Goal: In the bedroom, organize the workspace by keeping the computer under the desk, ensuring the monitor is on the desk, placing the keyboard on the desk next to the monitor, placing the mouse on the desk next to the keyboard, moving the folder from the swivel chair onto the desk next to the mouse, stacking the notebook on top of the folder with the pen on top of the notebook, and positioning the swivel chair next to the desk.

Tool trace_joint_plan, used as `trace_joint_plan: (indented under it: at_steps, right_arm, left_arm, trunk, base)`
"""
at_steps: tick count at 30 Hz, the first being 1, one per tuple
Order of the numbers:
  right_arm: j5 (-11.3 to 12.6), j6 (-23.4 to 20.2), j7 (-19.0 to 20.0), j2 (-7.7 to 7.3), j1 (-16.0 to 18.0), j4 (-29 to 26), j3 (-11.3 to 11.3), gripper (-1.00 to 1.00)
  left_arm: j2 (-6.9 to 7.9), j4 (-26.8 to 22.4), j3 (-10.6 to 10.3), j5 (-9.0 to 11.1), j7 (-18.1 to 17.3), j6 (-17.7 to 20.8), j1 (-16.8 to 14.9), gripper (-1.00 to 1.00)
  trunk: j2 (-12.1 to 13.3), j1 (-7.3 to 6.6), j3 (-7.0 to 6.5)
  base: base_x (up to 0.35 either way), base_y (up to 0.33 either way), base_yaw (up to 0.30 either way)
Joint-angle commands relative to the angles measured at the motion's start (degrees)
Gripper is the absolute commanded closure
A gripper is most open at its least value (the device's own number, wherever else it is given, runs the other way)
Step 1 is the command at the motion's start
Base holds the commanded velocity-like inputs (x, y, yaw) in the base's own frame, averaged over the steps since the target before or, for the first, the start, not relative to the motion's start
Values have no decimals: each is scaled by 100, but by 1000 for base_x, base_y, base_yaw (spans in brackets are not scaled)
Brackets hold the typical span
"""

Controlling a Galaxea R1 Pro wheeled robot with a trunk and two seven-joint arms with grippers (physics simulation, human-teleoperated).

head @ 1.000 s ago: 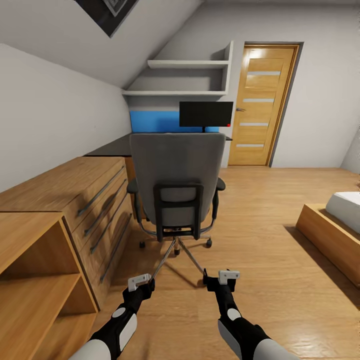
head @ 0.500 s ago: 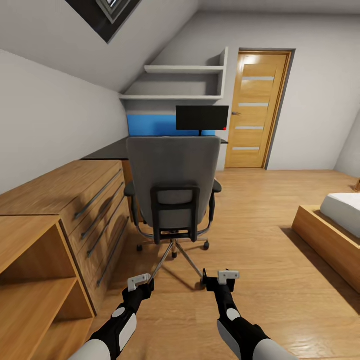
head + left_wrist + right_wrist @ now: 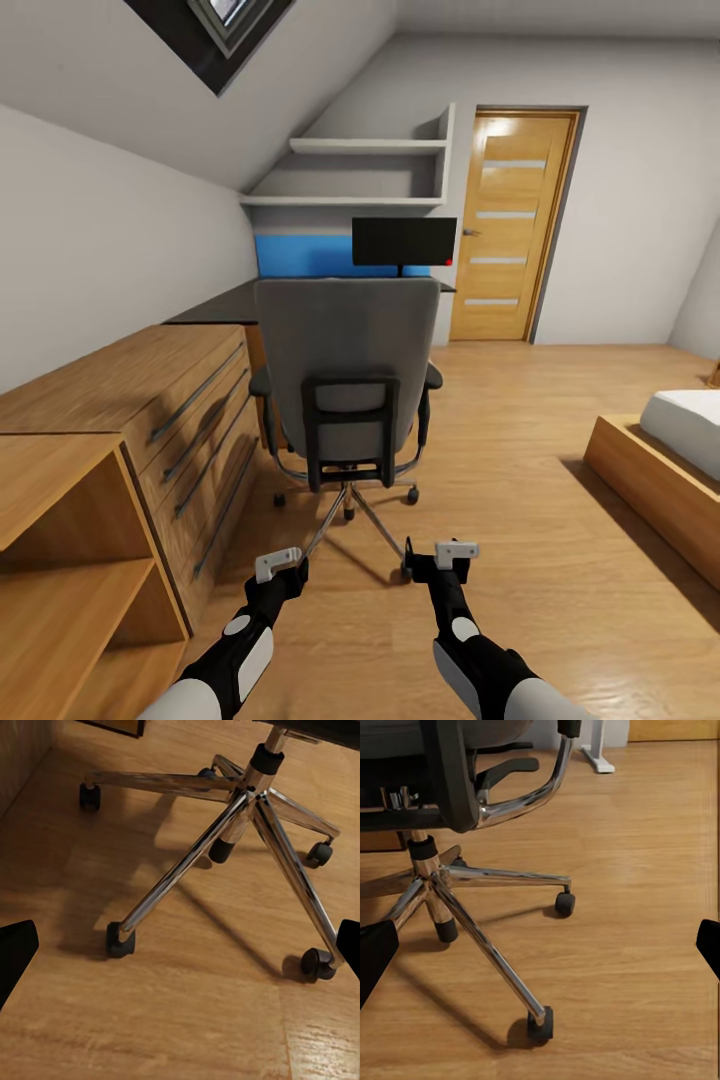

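Note:
The swivel chair [image 3: 345, 370] stands in mid-room with its grey back towards me, its seat hidden behind that back. Beyond it the black monitor [image 3: 404, 242] stands on the black-topped desk [image 3: 215, 300]. Low over the floor just short of the chair, my left gripper [image 3: 278, 565] and right gripper [image 3: 442, 554] are both open and hold nothing. The chair's chrome star base [image 3: 240, 832] lies ahead of the left gripper [image 3: 180, 952]. A caster [image 3: 540, 1026] sits close before the right gripper [image 3: 540, 952]. The computer, keyboard, mouse, folder, notebook and pen are out of view.
A light-wood dresser [image 3: 150, 390] and an open shelf unit [image 3: 70, 560] line the left wall. A bed on a wooden frame [image 3: 660, 470] is at the right, a wooden door [image 3: 508, 240] at the back. The desk's white leg [image 3: 598, 750] shows beyond the chair.
The whole view has shifted slightly, so the camera moved; the chair now looks a little further left and smaller. Both grippers stay open in the same pose.

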State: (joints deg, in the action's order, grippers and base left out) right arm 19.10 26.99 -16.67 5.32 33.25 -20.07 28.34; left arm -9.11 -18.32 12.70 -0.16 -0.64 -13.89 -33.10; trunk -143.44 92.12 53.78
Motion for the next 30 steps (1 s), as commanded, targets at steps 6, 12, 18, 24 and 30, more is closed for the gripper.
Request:
trace_joint_plan:
  at_steps: [6,12,18,24,30]
  right_arm:
    - [32,20,-162,3,6,-1,49,-100]
    - [34,26,-219,10,6,-9,49,-100]
    - [33,178,-247,11,6,-7,49,-100]
    - [37,236,-256,6,6,1,41,-100]
    - [40,245,-247,5,6,9,40,-100]
  left_arm:
    - [20,4,22,-2,-7,-16,-4,-100]
    - [37,4,16,-2,-7,-11,-4,-100]
    - [40,4,13,-2,-7,-11,-4,-100]
    - [43,8,13,-8,-13,-16,-4,-100]
    - [43,18,11,-17,-20,-17,-4,-100]
  trunk:
    - [-2,-1,-15]
    - [-2,-1,-19]
    - [-2,-1,-20]
    - [-2,-1,-20]
    - [-2,-1,-20]
  base:
    - [0,0,0]
    - [0,0,16]
    - [0,0,182]
    - [11,0,84]
    - [213,0,12]
